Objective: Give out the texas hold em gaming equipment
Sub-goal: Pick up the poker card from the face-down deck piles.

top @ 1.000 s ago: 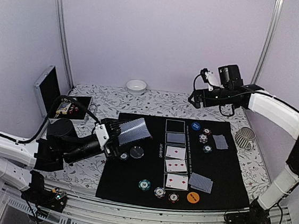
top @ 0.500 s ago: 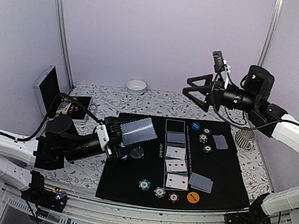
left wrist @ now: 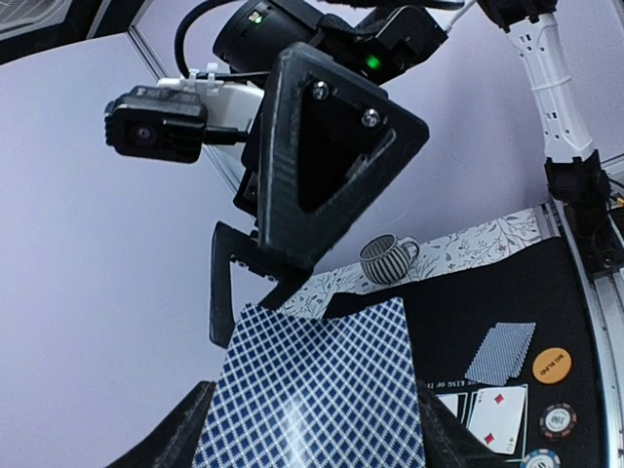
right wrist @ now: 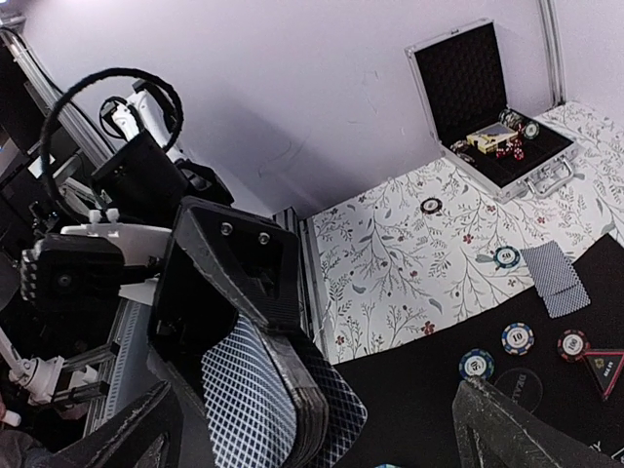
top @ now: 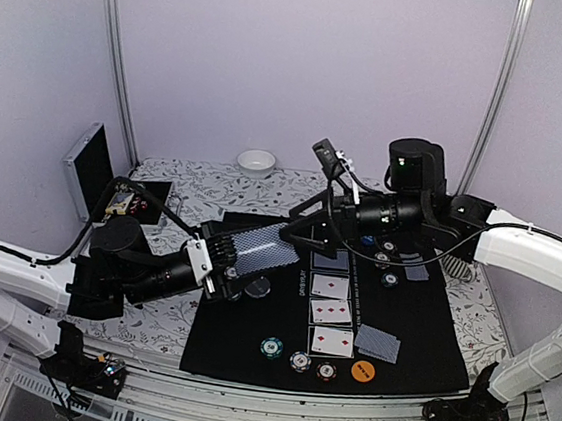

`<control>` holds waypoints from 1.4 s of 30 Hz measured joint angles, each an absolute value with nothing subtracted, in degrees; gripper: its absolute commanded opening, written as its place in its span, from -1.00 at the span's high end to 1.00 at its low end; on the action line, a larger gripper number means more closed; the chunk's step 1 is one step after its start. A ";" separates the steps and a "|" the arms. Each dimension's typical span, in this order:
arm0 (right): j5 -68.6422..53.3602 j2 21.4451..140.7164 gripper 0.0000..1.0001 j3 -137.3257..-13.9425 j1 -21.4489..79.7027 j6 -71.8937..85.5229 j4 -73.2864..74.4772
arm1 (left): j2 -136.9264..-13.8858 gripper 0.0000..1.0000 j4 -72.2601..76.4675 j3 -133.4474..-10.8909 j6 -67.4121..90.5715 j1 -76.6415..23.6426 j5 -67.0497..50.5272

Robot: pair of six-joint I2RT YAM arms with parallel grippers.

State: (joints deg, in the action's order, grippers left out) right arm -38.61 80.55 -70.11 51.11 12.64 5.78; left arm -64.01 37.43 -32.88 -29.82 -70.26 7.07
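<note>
My left gripper point(top: 227, 262) is shut on a deck of grey-blue-backed playing cards point(top: 262, 248) and holds it tilted above the left part of the black mat point(top: 429, 337). The deck fills the left wrist view point(left wrist: 312, 390) between my left fingers point(left wrist: 171, 439). My right gripper point(top: 297, 228) is open, with its jaws wide around the deck's far end; I cannot tell whether they touch it. In the right wrist view the deck point(right wrist: 258, 414) sits between my right fingers point(right wrist: 517, 429). Three face-up cards point(top: 330, 313), striped chips point(top: 299, 359) and an orange disc point(top: 364, 371) lie on the mat.
Face-down card pairs point(top: 377, 343) point(top: 415, 268), a dark disc point(top: 257, 286) and a blue disc point(top: 367, 238) lie on the mat. A white bowl point(top: 256, 162) stands at the back. An open metal case point(top: 112, 188) is far left. A striped cup point(left wrist: 388, 258) stands right.
My right arm has swung from the back right down and left to the middle, bringing its open gripper up to the deck. My left gripper has kept hold of the deck and barely moved.
</note>
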 measured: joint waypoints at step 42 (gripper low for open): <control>-33.12 81.97 0.97 -76.69 50.85 6.22 22.33 | -64.64 -0.22 37.15 -32.77 -31.22 -70.54 12.99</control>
